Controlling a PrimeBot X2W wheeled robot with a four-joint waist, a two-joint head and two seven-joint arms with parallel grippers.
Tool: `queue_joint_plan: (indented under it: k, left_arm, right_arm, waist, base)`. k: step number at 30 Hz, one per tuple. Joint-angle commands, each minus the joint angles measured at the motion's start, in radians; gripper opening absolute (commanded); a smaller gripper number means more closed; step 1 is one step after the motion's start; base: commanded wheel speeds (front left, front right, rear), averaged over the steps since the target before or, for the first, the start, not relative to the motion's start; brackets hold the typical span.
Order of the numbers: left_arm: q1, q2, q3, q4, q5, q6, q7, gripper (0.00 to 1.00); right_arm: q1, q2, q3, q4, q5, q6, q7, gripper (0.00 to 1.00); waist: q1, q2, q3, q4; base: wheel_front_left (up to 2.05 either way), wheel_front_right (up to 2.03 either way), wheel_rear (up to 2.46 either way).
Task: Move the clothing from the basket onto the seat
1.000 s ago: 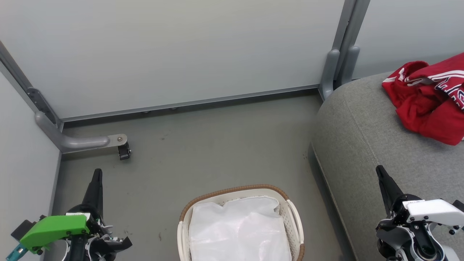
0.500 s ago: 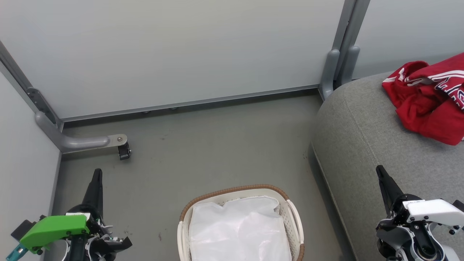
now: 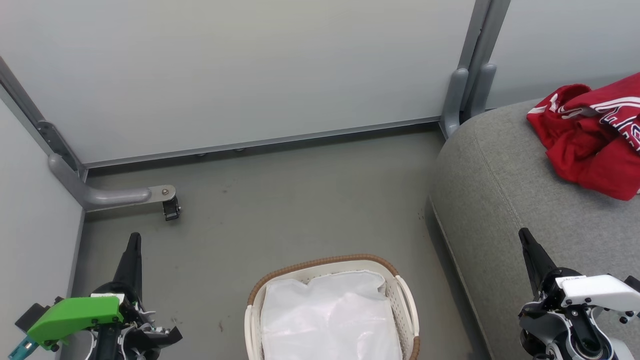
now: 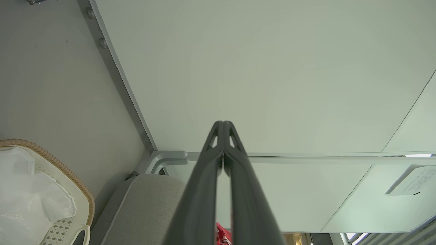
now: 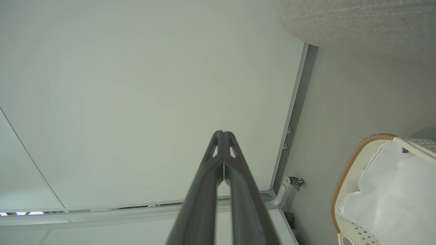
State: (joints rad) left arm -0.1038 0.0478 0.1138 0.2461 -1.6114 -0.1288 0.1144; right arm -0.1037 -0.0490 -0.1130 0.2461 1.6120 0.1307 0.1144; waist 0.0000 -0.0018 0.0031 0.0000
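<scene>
so, head view, upper right: is that the clothing [image 3: 595, 140]? (reader)

yes: a crumpled red heap with white stripes and lettering. it lies on the seat [image 3: 500, 200] and is partly cut by the frame edge. the basket [image 3: 320, 264] stands on the floor [image 3: 300, 200] near the seat's rounded front. a white glossy liner [image 3: 330, 320] covers its inside, and i cannot tell whether anything lies beneath. i judge the move to be not yet begun. (robot)

and the grippers? (reader)

my left gripper [image 3: 134, 236] is at lower left and my right gripper [image 3: 523, 232] at lower right. each has its two dark fingers pressed together, pinching nothing. in both wrist views the tips meet against bare panel. the right one shows against the near part of the seat, well apart from the heap. (robot)

how would the garment handle? (reader)

soft, light and limp, i judge. it would sag and trail from any pinch. the best hold is a raised fold on top of the heap, taking several layers at once rather than a flat edge. it is not fragile, though the woven cushion may drag on it slightly. (robot)

surface and room? (reader)

the seat is grey woven upholstery with a stitched seam, and the floor is dull grey with small marks. pale partition panels [image 3: 250, 75] stand behind. a grey post [image 3: 465, 90] rises at the corner beside the seat. a bracket with a small caster [image 3: 171, 210] is at left. (robot)
</scene>
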Motion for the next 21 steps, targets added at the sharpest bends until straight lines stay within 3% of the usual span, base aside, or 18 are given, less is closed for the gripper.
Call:
queue_joint_plan:
  k: [1,21]
  left_arm:
    - [-0.011,0.004,0.002,-0.002,-0.003,-0.004,0.003,0.0]
    - [-0.011,0.004,0.002,-0.002,-0.003,-0.004,0.003,0.0]
  right_arm:
    - [-0.008,-0.004,-0.003,-0.004,0.002,0.0,0.002,0.0]
    - [-0.008,-0.004,-0.004,-0.004,0.002,0.0,0.003,0.0]
  waist:
    - [0.0,0.0018,0.0,0.0]
    - [0.0,0.0018,0.0,0.0]
  base:
    - [0.0,0.0,0.0]
    - [0.0,0.0,0.0]
